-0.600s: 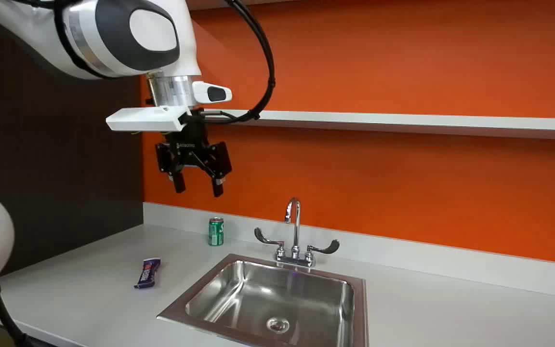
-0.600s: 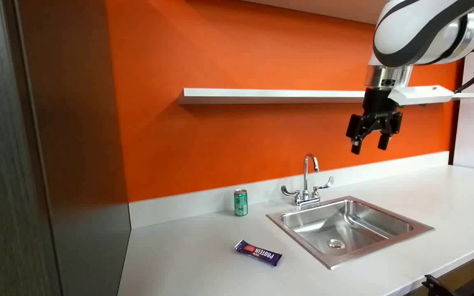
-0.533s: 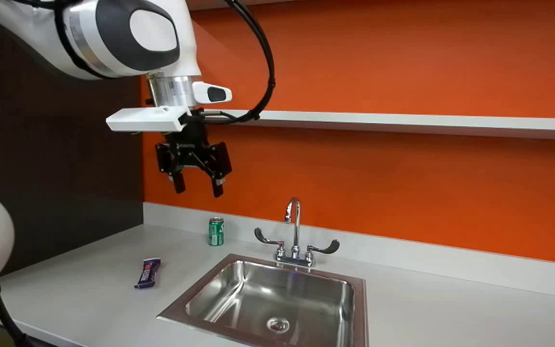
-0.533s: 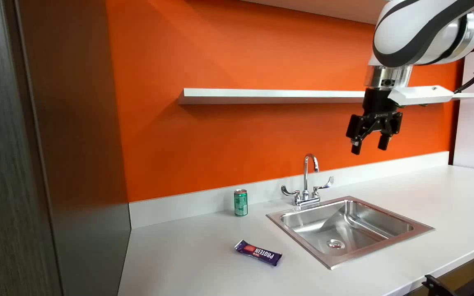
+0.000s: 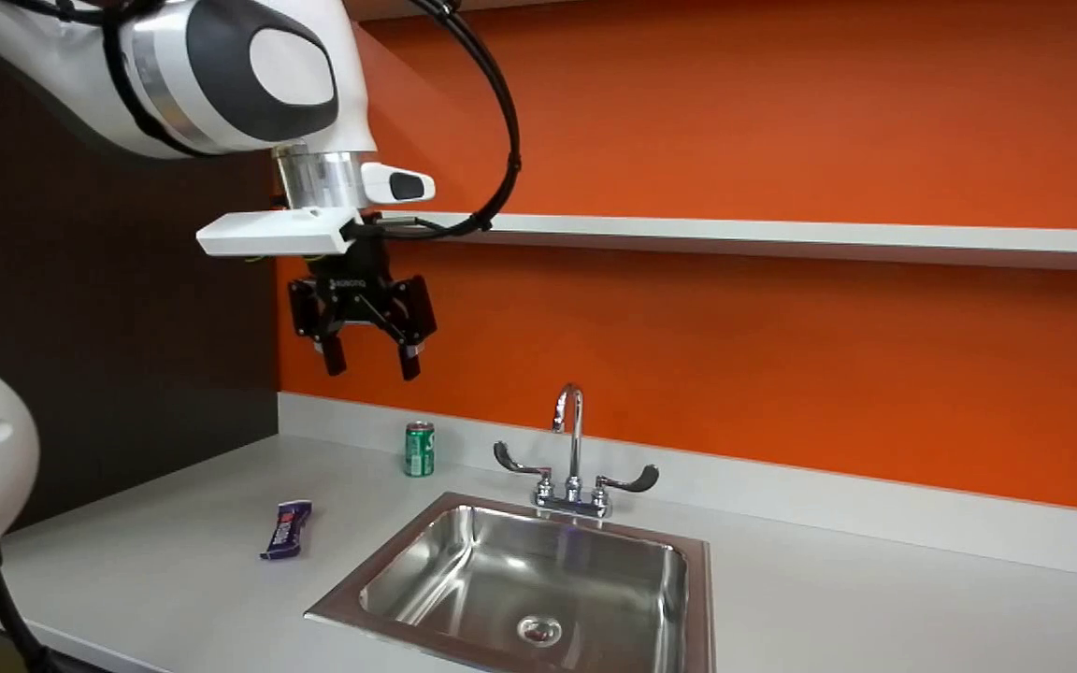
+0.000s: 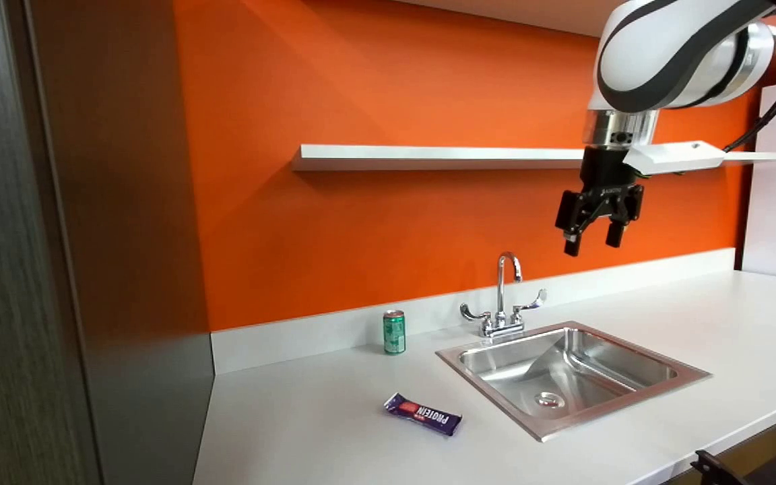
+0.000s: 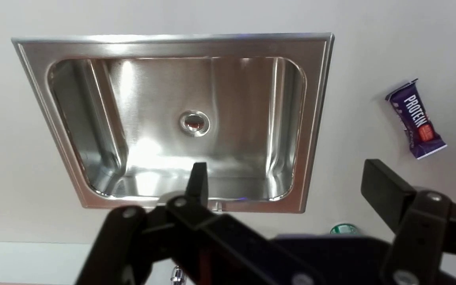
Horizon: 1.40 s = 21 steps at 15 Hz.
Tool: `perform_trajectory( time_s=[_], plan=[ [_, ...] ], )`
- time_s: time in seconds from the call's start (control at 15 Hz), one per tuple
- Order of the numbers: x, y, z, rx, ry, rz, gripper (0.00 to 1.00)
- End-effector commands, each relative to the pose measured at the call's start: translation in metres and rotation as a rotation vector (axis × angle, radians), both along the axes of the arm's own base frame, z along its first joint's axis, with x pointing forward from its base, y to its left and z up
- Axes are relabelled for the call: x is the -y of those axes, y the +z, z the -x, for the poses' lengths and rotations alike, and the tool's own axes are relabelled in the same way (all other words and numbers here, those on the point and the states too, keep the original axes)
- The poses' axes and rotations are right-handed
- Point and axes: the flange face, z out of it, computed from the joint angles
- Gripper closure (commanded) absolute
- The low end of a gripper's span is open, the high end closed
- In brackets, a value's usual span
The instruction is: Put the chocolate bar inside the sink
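While the claw [image 5: 372, 364] hangs empty, jaws wide apart, the chocolate bar [image 6: 423, 413] lies between the sink [image 7: 172, 49] and the walled side edge of the surface [image 6: 294, 417]; askew to the jaws, it could slip from an unturned grip.

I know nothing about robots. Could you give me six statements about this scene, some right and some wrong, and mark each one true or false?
1. The bar lies on the counter, outside the sink. True.
2. The gripper is open and up in the air. True.
3. The gripper is holding the bar. False: the two are well apart, and the bar lies flat on the counter.
4. The can stands upright on the counter. True.
5. The can is bright yellow. False: it is green.
6. The big word printed on the bar is SUGAR. False: it is PROTEIN.
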Motion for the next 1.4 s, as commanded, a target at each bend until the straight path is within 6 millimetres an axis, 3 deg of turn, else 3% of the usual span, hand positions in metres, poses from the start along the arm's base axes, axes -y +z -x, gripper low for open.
perform_trajectory(
  time_s=[0.0, 0.33, 0.73, 1.33],
  plan=[
    [-0.027, -0.007, -0.009, -0.018, 0.073, 0.028, 0.00],
    [-0.079, -0.025, -0.022, -0.060, 0.202, 0.075, 0.00],
    [-0.134, -0.059, -0.050, -0.101, 0.327, 0.103, 0.00],
    [-0.184, -0.122, -0.112, -0.173, 0.386, 0.064, 0.00]
  ],
)
